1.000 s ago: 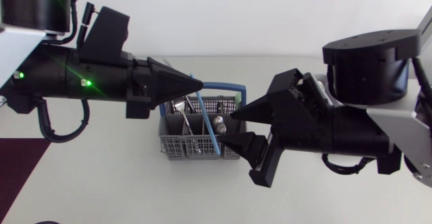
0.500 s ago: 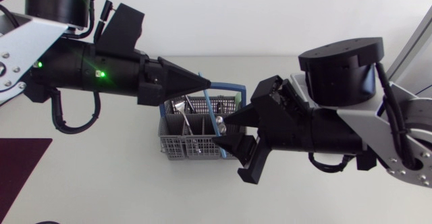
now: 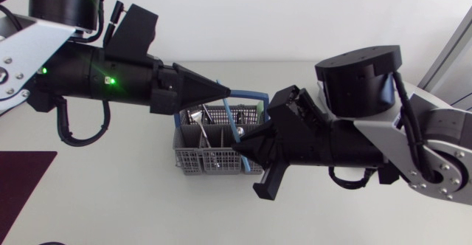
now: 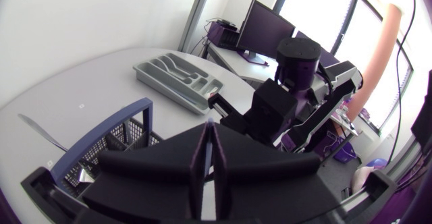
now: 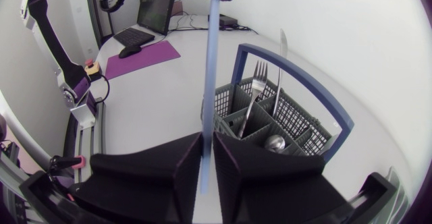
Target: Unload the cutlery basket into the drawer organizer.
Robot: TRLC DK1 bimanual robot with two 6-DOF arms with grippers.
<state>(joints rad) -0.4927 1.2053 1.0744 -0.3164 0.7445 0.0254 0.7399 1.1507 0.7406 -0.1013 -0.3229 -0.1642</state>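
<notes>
Right gripper (image 5: 208, 140) slid left; blue stick (image 5: 211, 69) pinched between fingers (image 5: 236, 170), basket (image 5: 297, 126) just ahead.

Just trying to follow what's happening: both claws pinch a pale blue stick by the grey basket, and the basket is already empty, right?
Not empty. The right wrist view shows the basket holding a fork, a knife and a spoon. The rest stands: the left gripper and the right gripper both pinch the pale blue stick beside it.
</notes>
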